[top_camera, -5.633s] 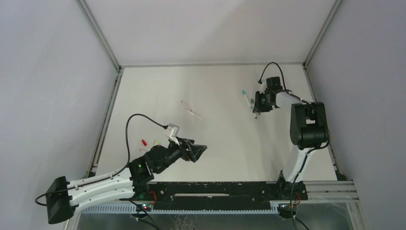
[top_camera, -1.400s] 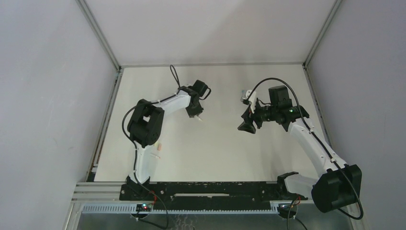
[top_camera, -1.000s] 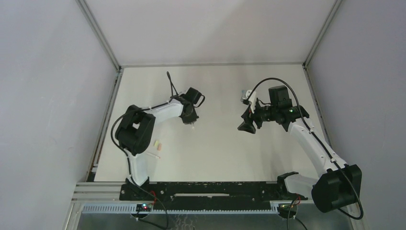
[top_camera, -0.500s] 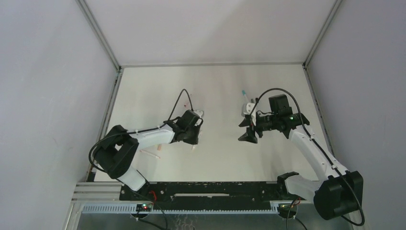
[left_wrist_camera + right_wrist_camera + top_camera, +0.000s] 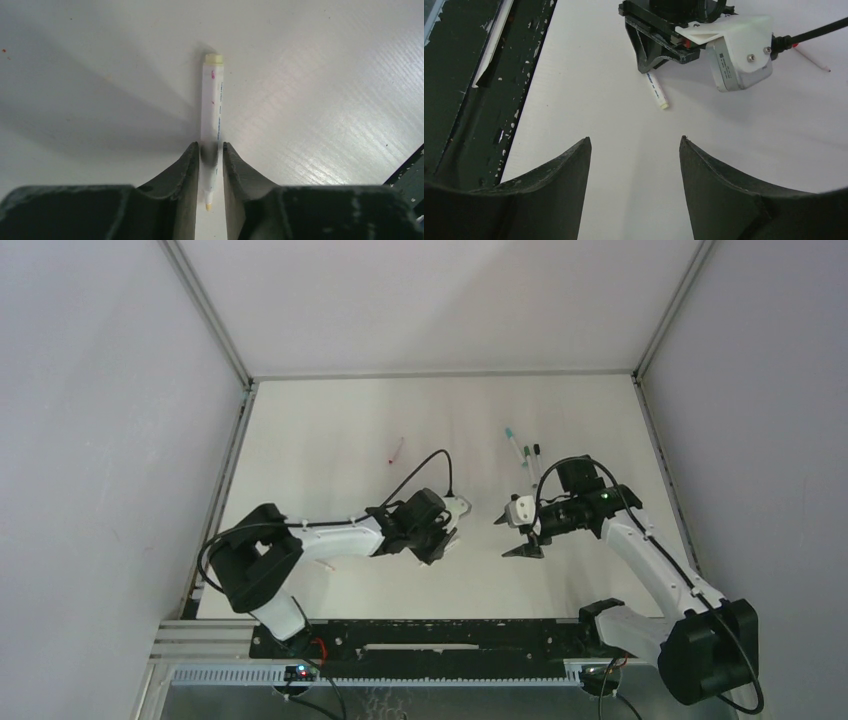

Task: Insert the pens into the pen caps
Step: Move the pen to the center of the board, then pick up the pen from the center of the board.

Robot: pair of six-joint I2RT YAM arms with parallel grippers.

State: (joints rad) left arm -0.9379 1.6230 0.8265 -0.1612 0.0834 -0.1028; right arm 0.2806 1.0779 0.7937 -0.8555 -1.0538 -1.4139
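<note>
A white pen (image 5: 211, 107) with a yellow tip lies flat on the table between my left gripper's (image 5: 210, 145) jaws. The jaws stand narrowly open, with a thin gap on each side of the barrel. From the right wrist, this pen (image 5: 655, 90) pokes out beneath the left gripper (image 5: 659, 47). My right gripper (image 5: 634, 139) hangs open and empty a short way to the right (image 5: 512, 537) of the left gripper (image 5: 437, 540). A red-tipped pen (image 5: 396, 449) and a teal pen (image 5: 512, 443) beside two more pens (image 5: 531, 462) lie at the back. The pen caps are visible.
The black base rail (image 5: 469, 85) runs along the near table edge, left in the right wrist view. Grey enclosure walls (image 5: 100, 440) and metal frame posts (image 5: 205, 310) close in the white table (image 5: 330, 420).
My left arm swung from the table's back to the near centre, carrying the pen, and its jaws have loosened. My right gripper drew nearer and higher. The back pens are uncovered.
</note>
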